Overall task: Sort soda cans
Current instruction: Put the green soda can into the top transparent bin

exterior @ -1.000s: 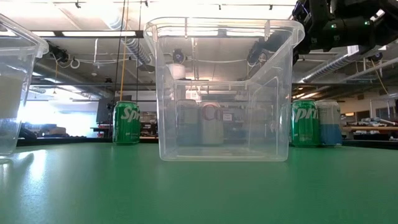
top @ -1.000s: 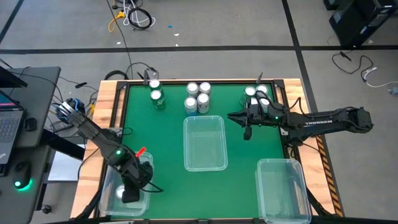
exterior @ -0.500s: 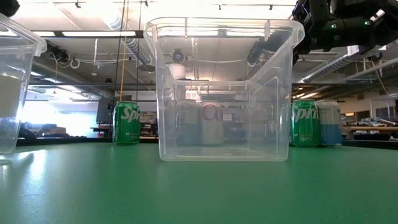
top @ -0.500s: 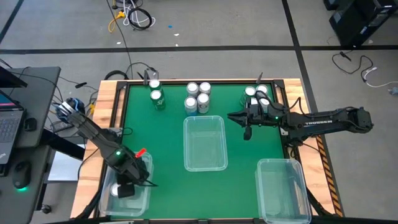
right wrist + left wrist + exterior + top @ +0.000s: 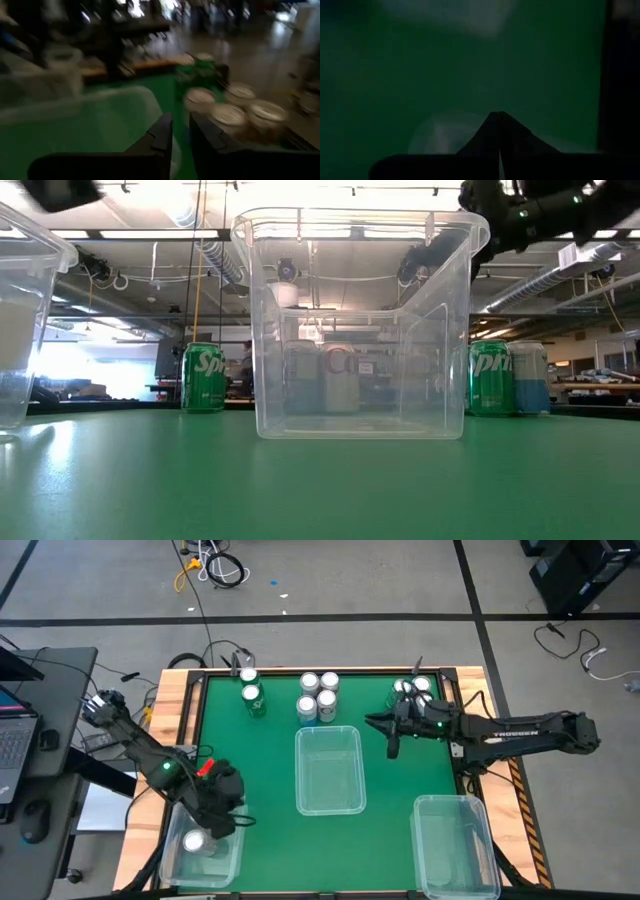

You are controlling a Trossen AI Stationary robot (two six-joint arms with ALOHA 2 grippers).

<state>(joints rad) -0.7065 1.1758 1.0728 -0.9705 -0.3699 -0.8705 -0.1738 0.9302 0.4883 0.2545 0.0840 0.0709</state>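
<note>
Clear bins: three. Soda cans visible: about ten.

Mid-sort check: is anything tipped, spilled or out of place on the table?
Nothing stands out. The cans at the far edge stand upright, one can sits in the left bin, and the middle bin and right bin sit square and hold nothing.
</note>
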